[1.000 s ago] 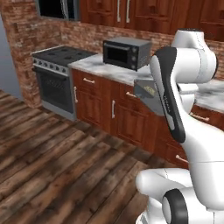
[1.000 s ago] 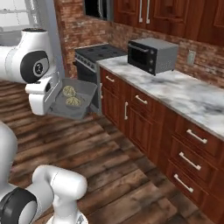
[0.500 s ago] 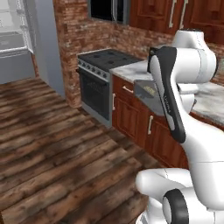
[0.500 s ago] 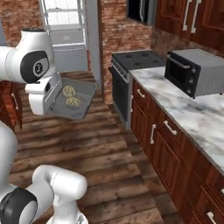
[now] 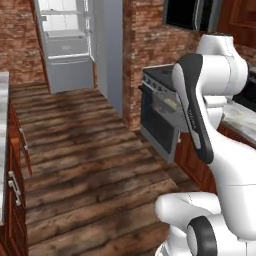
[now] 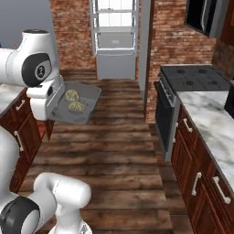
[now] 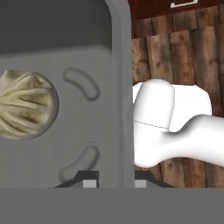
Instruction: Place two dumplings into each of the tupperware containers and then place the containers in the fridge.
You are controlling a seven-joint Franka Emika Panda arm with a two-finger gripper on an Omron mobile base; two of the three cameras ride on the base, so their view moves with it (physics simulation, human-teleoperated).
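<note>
Midway across a kitchen, a robot carries a tray with two dumplings (image 6: 73, 100) toward an open fridge (image 6: 115, 39).
Its gripper (image 7: 114, 183) is clenched on the rim of the shallow, pale grey tray (image 6: 89, 101), held out level above the wood floor (image 6: 114, 155). The wrinkled tan dumplings sit loose; a tilt or jolt could probably roll them off.

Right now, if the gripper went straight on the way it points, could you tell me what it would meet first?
Probably the wooden floor. The gripper is shut on the rim of the tupperware container, and past that rim the hand view shows planks, though depth is unclear.
</note>
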